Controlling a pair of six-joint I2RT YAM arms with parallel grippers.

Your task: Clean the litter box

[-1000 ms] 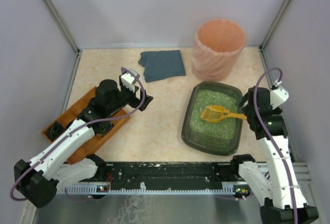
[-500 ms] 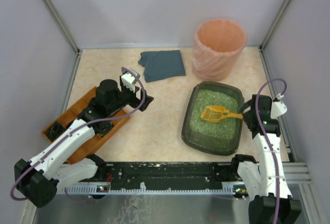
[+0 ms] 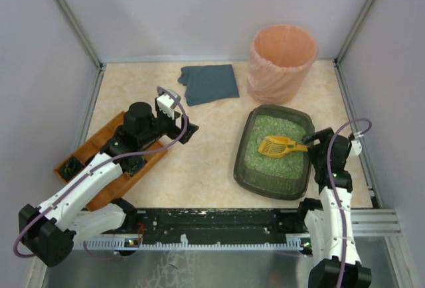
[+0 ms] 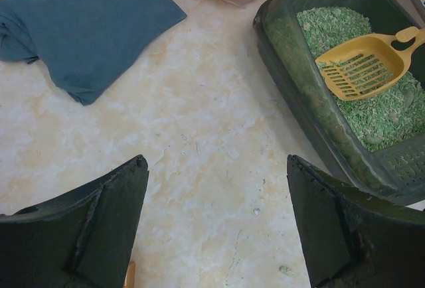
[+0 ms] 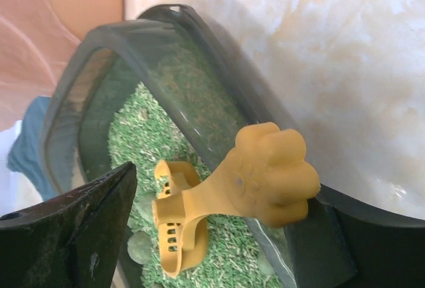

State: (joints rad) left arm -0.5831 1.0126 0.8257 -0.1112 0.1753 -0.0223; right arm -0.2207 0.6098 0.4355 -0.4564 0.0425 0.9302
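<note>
Right gripper (image 3: pixel 318 140) nearer scoop handle (image 5: pixel 269 182)

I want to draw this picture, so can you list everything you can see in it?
litter box: one, dark grey-green, right side of the table
litter: lots of grains, green, inside the litter box
scoop: one, yellow, lying on the litter with its handle over the right rim
round bin: one, peach, behind the litter box
cloth: one, blue-grey, folded at the back, left of the bin
wooden tray: one, orange-brown, left side, partly under the left arm
table: one, cream marbled
left hand: one, black, open, above bare table
right hand: one, black, open, fingers either side of the scoop handle
</note>
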